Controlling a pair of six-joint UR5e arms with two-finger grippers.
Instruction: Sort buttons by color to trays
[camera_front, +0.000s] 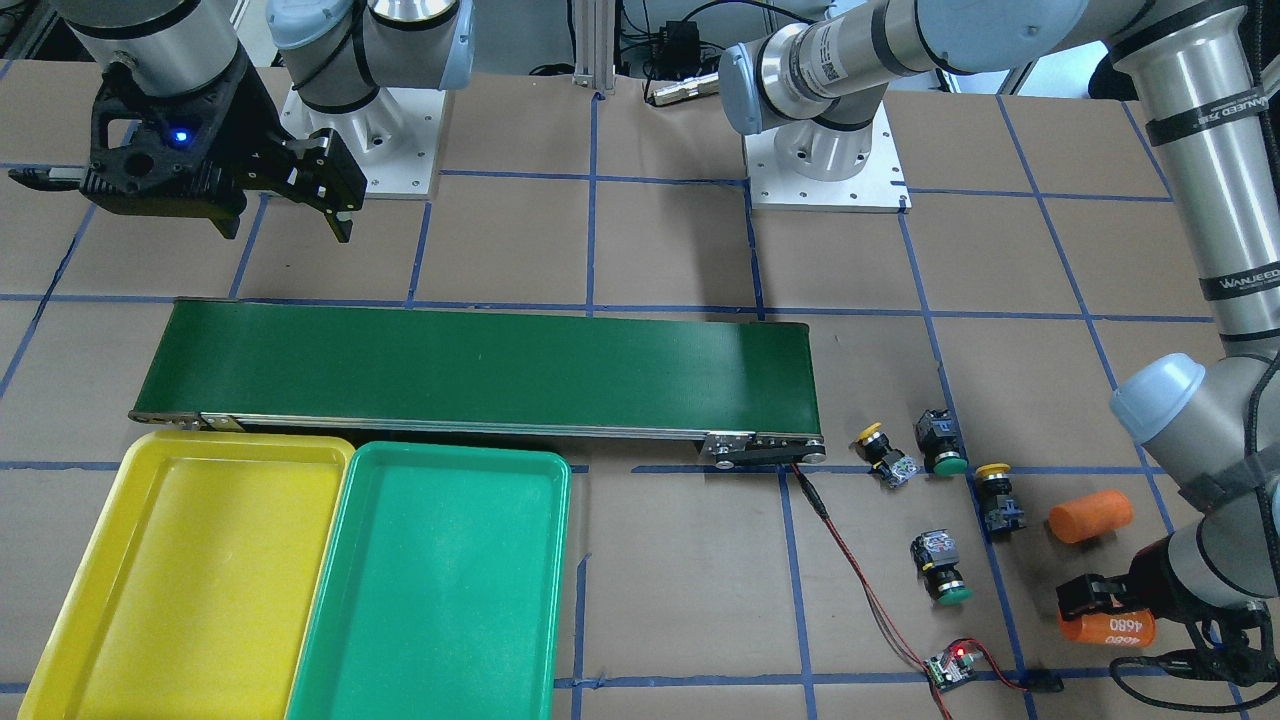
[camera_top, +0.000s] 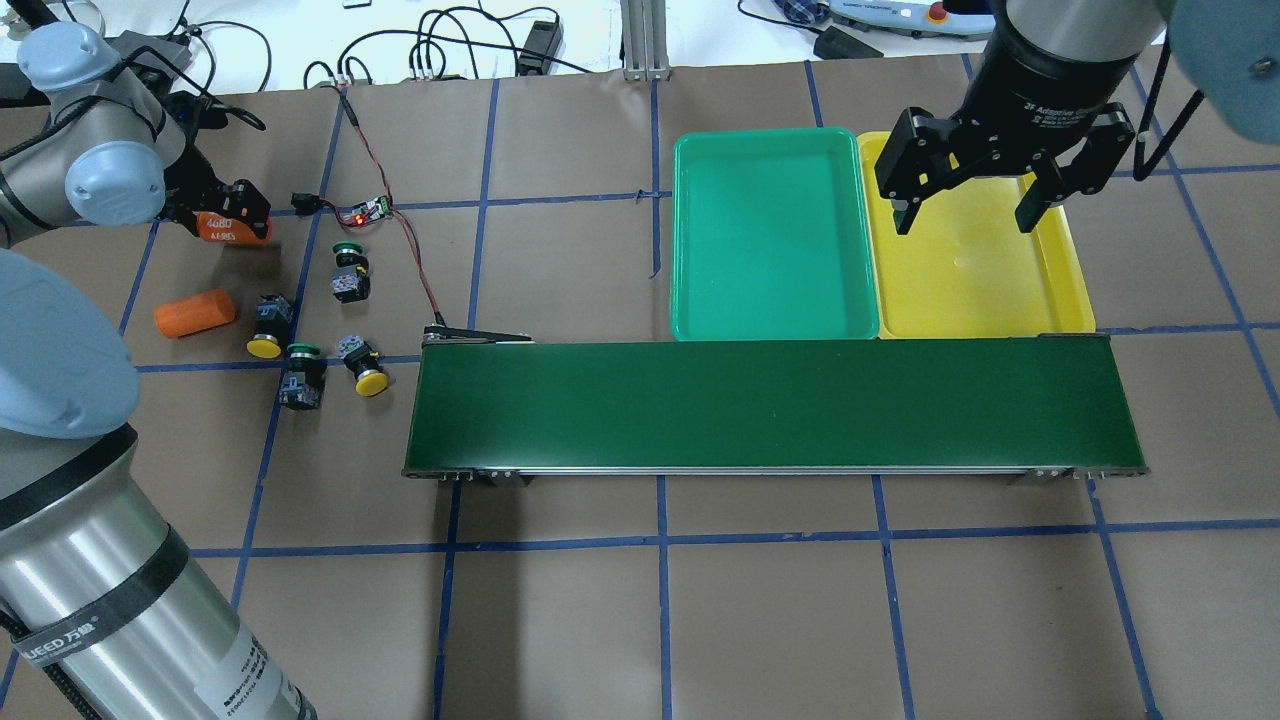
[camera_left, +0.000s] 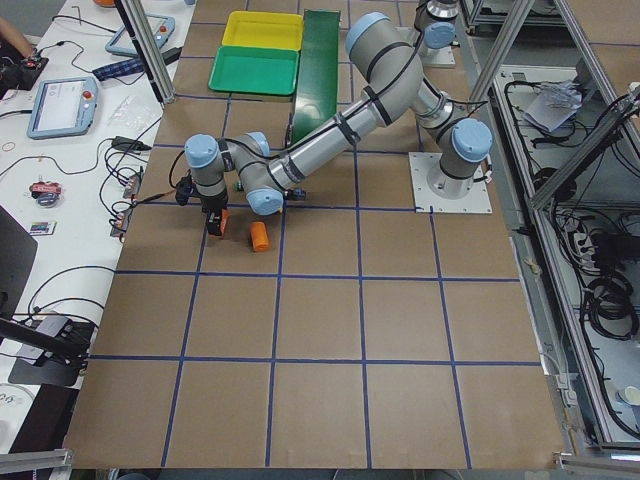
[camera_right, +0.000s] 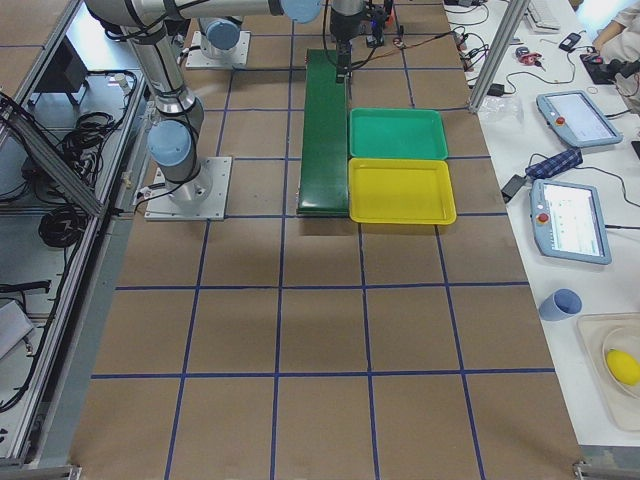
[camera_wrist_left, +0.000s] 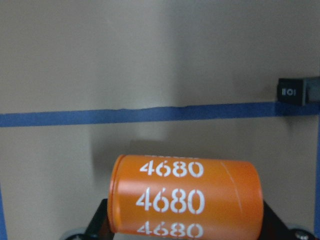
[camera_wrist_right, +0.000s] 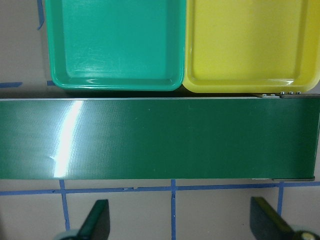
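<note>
Four buttons lie loose on the brown table near my left arm: two yellow-capped (camera_top: 264, 347) (camera_top: 371, 383) and two green-capped (camera_top: 347, 250) (camera_top: 302, 351). My left gripper (camera_top: 235, 222) is low over the table beyond them, shut on an orange cylinder marked 4680 (camera_wrist_left: 185, 200). The green tray (camera_top: 770, 230) and yellow tray (camera_top: 1060, 290) sit side by side behind the conveyor, nothing in either. Above the conveyor hangs my right gripper (camera_top: 965, 222), open and holding nothing; its fingertips (camera_wrist_right: 97, 220) show below the belt in the right wrist view.
A long dark-green conveyor belt (camera_top: 770, 405) runs across the middle of the table. A second orange cylinder (camera_top: 195, 312) lies left of the buttons. A small circuit board with a red light (camera_top: 368, 211) and its wire lie beside them.
</note>
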